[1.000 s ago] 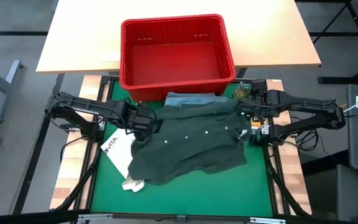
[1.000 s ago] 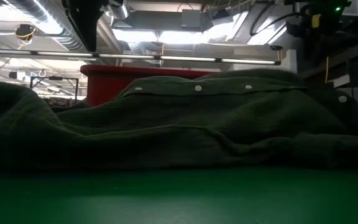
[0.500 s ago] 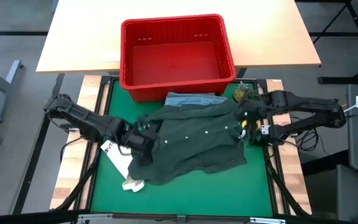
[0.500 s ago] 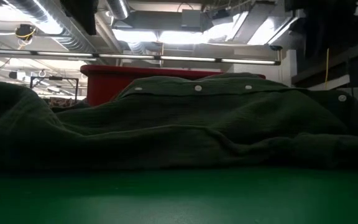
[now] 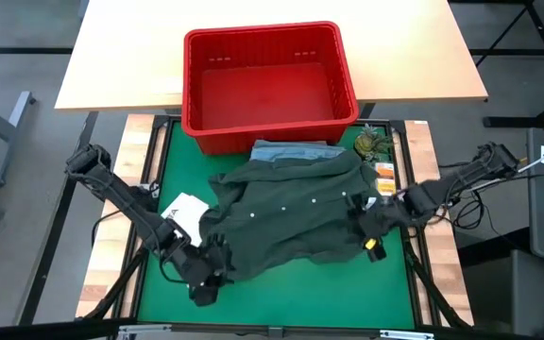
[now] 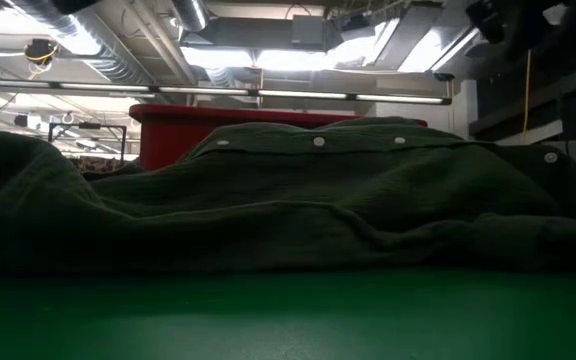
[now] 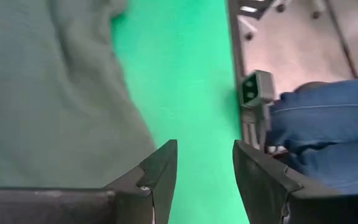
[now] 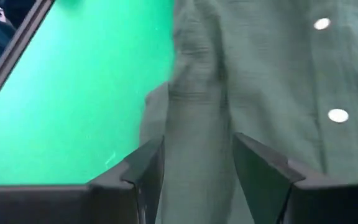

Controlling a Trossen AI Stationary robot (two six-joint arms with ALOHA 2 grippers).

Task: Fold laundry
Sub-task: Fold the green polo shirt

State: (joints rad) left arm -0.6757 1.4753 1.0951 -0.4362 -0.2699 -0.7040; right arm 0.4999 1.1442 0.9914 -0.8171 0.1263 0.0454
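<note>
Shirt point(image 5: 296, 212), dark green-grey, white-buttoned, rumpled mid-desk point(image 5: 281, 293) over light blue piece point(image 5: 291, 149), near red basket point(image 5: 267, 80). Left end effector point(image 5: 206, 281) at near-left hem, right end effector point(image 5: 371, 227) at right edge; both parted, empty. Advised: pinch each edge squarely, draw taut, flatten before folding.
</note>
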